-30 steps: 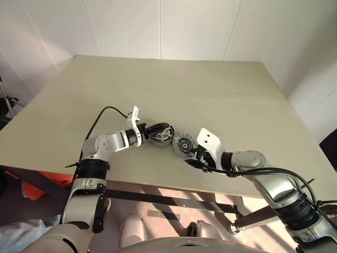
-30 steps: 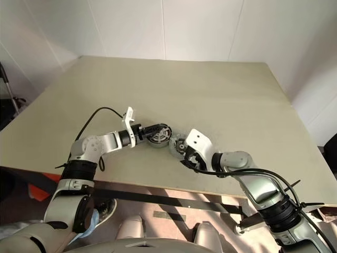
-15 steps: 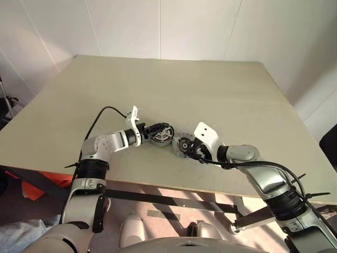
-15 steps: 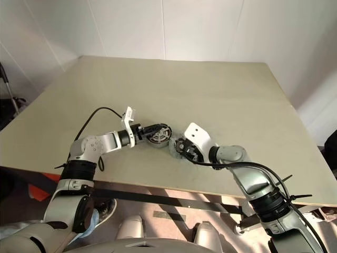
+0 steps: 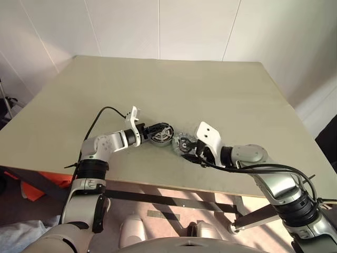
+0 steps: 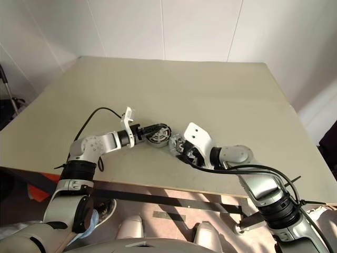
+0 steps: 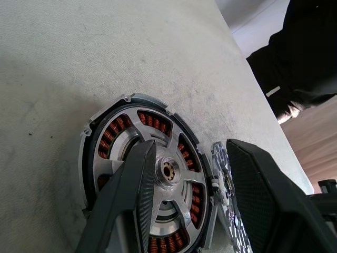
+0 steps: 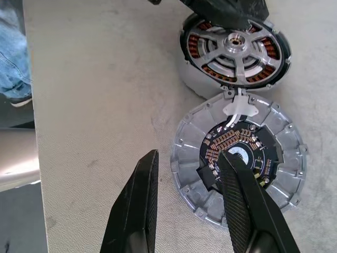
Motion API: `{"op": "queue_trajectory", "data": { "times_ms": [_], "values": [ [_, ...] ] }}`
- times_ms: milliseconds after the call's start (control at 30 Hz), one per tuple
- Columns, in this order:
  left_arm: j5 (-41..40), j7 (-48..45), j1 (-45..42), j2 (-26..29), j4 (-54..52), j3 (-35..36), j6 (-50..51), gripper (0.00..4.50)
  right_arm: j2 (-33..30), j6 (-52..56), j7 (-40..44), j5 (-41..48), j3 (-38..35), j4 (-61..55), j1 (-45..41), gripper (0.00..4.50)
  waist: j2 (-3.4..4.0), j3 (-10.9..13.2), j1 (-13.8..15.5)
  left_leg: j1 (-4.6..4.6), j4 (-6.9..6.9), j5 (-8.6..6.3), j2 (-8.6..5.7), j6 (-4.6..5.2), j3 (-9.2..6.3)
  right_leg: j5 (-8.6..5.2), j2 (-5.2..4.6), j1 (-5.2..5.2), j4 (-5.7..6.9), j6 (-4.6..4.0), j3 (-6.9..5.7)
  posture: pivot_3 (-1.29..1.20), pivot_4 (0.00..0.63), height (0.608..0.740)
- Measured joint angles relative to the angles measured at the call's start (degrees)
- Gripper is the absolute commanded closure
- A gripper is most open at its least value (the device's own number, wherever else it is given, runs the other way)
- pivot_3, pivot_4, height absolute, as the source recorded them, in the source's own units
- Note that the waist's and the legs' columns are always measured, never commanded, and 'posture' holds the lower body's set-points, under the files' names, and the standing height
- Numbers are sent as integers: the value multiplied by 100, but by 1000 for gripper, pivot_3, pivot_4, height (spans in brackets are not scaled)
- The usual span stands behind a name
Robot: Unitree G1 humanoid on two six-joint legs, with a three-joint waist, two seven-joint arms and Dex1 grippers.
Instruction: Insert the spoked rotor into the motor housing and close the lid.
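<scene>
Across the table point(image 5: 210, 84), your right gripper point(image 8: 188, 158) is backing off the lid point(image 8: 247, 153), fingers apart and empty, your left gripper point(image 7: 190, 145) part open over the motor housing point(image 7: 158, 118), so the lid's not closing yet.

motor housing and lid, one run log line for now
motor housing: rotor seated, left gripper part open over it | lid: flat on table beside housing, not on | right gripper: open above lid

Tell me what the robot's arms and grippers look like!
Both arms are shiny silver-grey with black bands at the joints. The left gripper and right gripper each have two ridged black fingers. A white plate sits on top of each wrist. Black cables loop along the arms.
</scene>
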Motion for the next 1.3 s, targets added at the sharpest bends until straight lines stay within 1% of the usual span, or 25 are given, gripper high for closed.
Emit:
{"op": "queue_trajectory", "data": {
  "times_ms": [167,367,600,767,867,1100,1300],
  "values": [
    [-1,-22,0,58,-14,5,11,2248,118,-181,-39,-128,142,343,5,2515,0,0,0,-3,-3,-1,0,1,0,1,0,-2,-1,-3,-1,0,0,740],
    [2,-5,33,139,-25,35,26,2248,137,-300,-28,-198,164,372,58,2515,0,0,-1,-2,-3,-1,0,1,0,1,0,-2,-2,-3,-1,0,0,740],
    [0,30,41,140,-63,48,58,2248,315,-552,-114,-401,290,690,46,2515,-1,0,-8,-2,-3,-1,0,1,0,0,0,-2,-2,-2,-1,0,0,740],
    [0,37,44,160,-67,56,58,2248,429,-634,-118,-470,311,867,-46,2515,-1,1,-38,3,-2,0,0,0,0,-3,1,-2,-1,4,0,0,0,740],
    [1,39,44,160,-67,54,59,2248,455,-711,-125,-498,314,961,-79,2515,-2,1,-57,3,-2,0,0,0,0,-19,1,-2,0,30,-1,0,0,740],
    [2,51,52,148,-72,52,55,2248,466,-866,-187,-601,317,1128,-157,2515,-4,1,-132,2,1,0,0,0,0,-20,0,1,0,32,-1,0,0,740],
    [2,52,59,115,-76,48,49,2248,462,-1182,-180,-756,330,1551,-386,2515,-5,2,-147,1,4,0,0,0,0,-20,0,1,0,32,0,0,0,740]
  ]
}}
